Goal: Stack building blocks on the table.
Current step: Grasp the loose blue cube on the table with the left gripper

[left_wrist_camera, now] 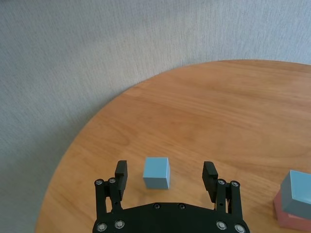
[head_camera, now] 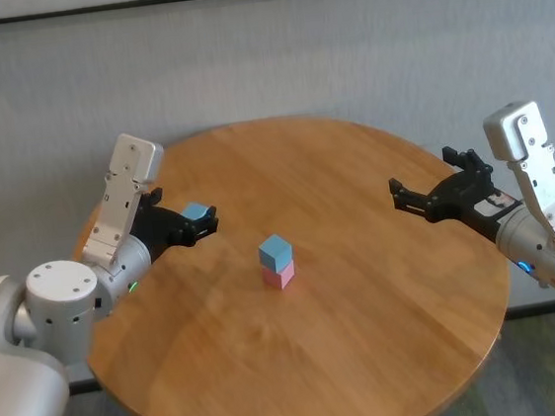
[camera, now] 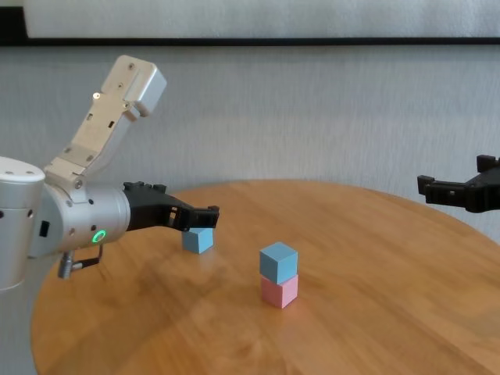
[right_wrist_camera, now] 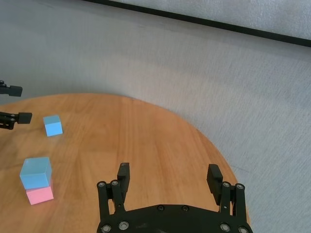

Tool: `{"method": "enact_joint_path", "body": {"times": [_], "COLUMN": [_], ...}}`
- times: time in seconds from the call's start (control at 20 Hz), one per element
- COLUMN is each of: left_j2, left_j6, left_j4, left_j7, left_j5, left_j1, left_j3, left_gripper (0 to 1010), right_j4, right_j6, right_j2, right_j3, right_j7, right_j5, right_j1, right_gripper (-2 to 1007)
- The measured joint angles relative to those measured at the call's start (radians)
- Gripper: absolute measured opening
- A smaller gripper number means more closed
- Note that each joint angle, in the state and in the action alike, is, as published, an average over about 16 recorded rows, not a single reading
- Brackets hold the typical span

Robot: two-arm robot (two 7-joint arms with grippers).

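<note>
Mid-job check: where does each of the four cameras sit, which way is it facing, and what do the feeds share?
Head: high, looking down at the round table; both arms show, left gripper, right gripper.
Chest: low, looking across the table; left forearm, right gripper tips.
Left wrist: looks past its open gripper at the loose blue cube between the fingers.
Right wrist: over the table's right edge, looking past its open, empty gripper toward the robot's left.
Shared: all four show the blue-on-pink stack.

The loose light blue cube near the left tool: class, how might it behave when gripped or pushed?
The loose light blue cube looks rigid, so it should likely hold shape. Its flat faces suggest sliding, not rolling, on the glossy table. Being small, it is probably light.
</note>
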Motion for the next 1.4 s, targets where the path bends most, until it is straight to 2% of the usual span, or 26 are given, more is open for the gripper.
{"method": "enact_joint_path", "body": {"times": [0.9,1.4], "left_j2": [-0.042,-0.058], "left_j6": [-0.015,-0.072], "left_j4": [0.140,0.233], "left_j7": [0.001,-0.001], "left_j5": [0.003,0.000], "left_j1": [-0.063,-0.099], "left_j3": [0.008,-0.002], "left_gripper": [1002,1001], "right_j4": [0.000,0.000], "right_j6": [0.001,0.001], "right_j2": [-0.001,-0.001], "right_j3": [0.000,0.000], "right_j7": [0.000,0.000], "right_j5": [0.000,0.000], "right_j1": [0.000,0.000], "right_gripper": [1005,1005]}}
